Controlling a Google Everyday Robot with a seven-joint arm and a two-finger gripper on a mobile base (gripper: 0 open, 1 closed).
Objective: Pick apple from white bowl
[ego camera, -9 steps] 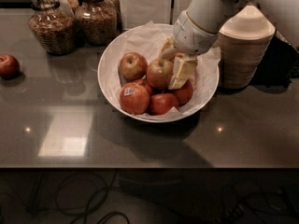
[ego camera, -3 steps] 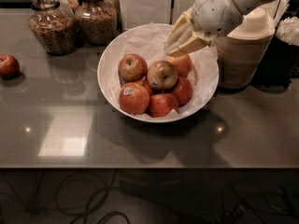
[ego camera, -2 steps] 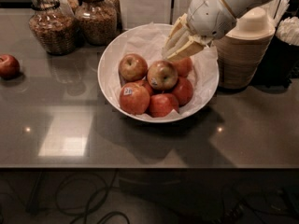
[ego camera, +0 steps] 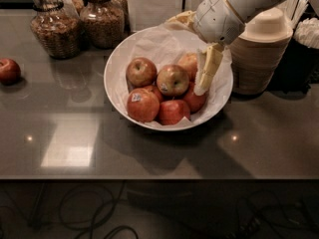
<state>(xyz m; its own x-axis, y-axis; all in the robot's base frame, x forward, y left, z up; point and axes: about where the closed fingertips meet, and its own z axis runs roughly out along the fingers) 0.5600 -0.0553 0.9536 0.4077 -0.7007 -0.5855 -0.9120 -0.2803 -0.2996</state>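
Along the bottom of the frame we see dark cables (ego camera: 99, 218) under the table (ego camera: 149, 156), whose grey top reflects light at lower left. In the middle of the frame sits the bowl (ego camera: 113, 91), wide and white and lined with crinkled paper (ego camera: 159, 44). It holds seven red apples (ego camera: 173, 112). One with a sticker is at the front left, one is partly hidden between it and the top apple, two more fill the front and right, and the top apple (ego camera: 173, 79) rests on the heap with one apple on either side further back. None of them has left the bowl.

The gripper (ego camera: 183, 55) hangs over the right half of the bowl with its claw spread wide and nothing in it. One pale finger (ego camera: 207, 68) points down just right of the top apple, its tip in front of the right-hand apple, and we cannot tell whether it touches either. The other finger (ego camera: 179, 18) reaches toward the bowl's far rim. The white arm (ego camera: 234, 4) comes in from the upper right corner.

At the left edge a lone apple (ego camera: 9, 69) lies on the table, well apart from the bowl. Right of the bowl stands a stack of beige bowls (ego camera: 259, 59), and at upper left two jars (ego camera: 52, 26) of brown food.
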